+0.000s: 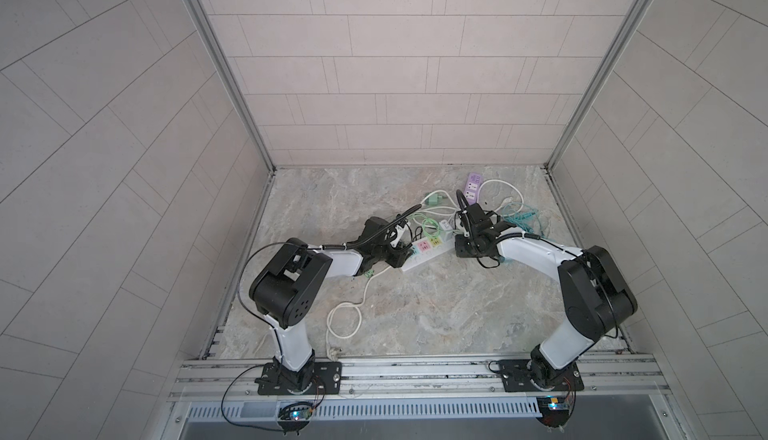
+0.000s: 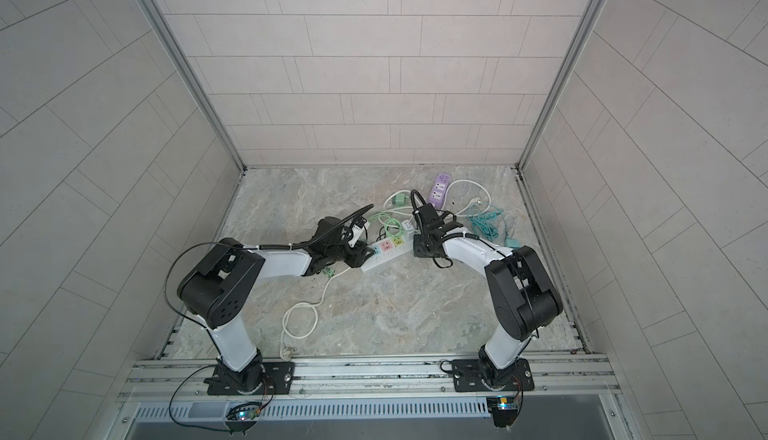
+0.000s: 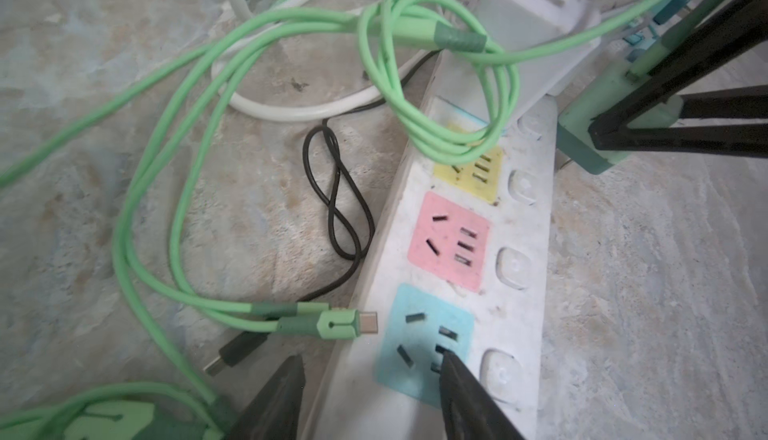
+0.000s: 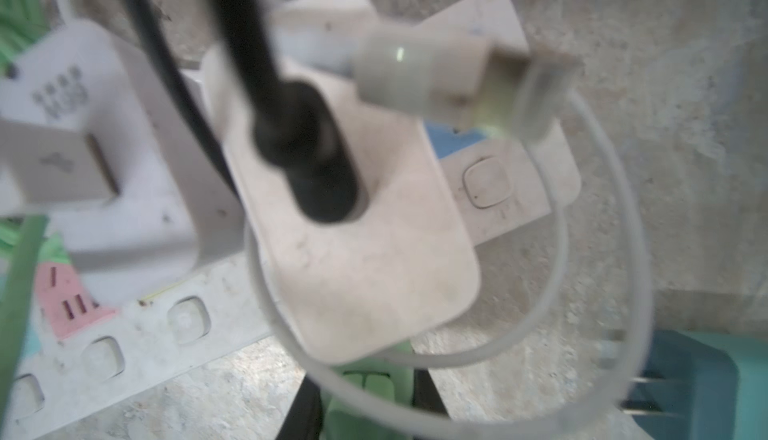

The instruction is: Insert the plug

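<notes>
A white power strip [image 3: 511, 226] lies on the stone table with blue [image 3: 424, 334], pink [image 3: 449, 242] and yellow [image 3: 478, 176] sockets; it shows in both top views [image 1: 424, 254] [image 2: 386, 251]. My left gripper [image 3: 370, 357] [image 1: 405, 257] is open over the strip's near end, one fingertip [image 3: 451, 369] resting on the blue socket and the other beside the strip's edge. My right gripper [image 4: 367, 375] [image 1: 460, 247] is shut on a green plug [image 4: 374, 384] [image 3: 582, 135], held low beside the strip's far end. Its prongs are hidden.
A white charger [image 3: 536, 22] and a white adapter with a black cable [image 4: 353, 230] occupy the strip's far end. Green cables [image 3: 166, 168] loop over the yellow socket. A purple strip [image 1: 473, 186], teal cable [image 1: 519, 218] and teal plug [image 4: 685, 384] lie behind.
</notes>
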Robot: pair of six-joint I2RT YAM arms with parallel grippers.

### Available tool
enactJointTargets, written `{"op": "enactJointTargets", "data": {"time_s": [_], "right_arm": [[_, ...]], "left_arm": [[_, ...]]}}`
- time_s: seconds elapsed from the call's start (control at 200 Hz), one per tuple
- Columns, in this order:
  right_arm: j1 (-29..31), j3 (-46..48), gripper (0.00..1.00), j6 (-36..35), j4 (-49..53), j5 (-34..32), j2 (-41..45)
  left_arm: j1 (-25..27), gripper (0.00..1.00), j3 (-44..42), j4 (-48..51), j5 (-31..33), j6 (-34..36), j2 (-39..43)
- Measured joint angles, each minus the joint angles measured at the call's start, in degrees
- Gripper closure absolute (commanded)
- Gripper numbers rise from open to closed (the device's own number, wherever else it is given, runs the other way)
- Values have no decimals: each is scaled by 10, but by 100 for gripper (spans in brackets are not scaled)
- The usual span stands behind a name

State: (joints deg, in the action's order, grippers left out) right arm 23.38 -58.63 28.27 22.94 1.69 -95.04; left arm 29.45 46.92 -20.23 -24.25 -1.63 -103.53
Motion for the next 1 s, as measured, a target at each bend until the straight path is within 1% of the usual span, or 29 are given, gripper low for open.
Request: {"op": "enactJointTargets", "data": {"time_s": [0.06, 0.22, 0.405, 0.515, 0.62, 0.761, 0.886, 1.001], "right_arm": [[1, -9, 97, -4, 0, 12, -8], [5, -30, 97, -18, 4, 66, -24], [9, -31, 97, -26, 9, 110, -13], [10, -22, 97, -26, 9, 136, 18], [11, -22, 97, -24, 9, 147, 43], [14, -27, 97, -21, 11, 153, 49], [19, -45, 97, -14, 26, 147, 39], [23, -54, 98, -5, 30, 132, 35]], "left_arm": [[-7, 44, -3, -11, -12, -10, -4], [-13, 43, -35, -49, -17, -27, 3], [-14, 44, -52, -66, -17, -31, 10], [-13, 46, -60, -69, -17, -34, 18], [-10, 48, -75, -58, -22, -38, 37], [-2, 53, -81, -52, -40, -51, 43], [17, 53, -86, -51, -49, -70, 45], [68, 53, -97, -29, -42, -73, 71]]}}
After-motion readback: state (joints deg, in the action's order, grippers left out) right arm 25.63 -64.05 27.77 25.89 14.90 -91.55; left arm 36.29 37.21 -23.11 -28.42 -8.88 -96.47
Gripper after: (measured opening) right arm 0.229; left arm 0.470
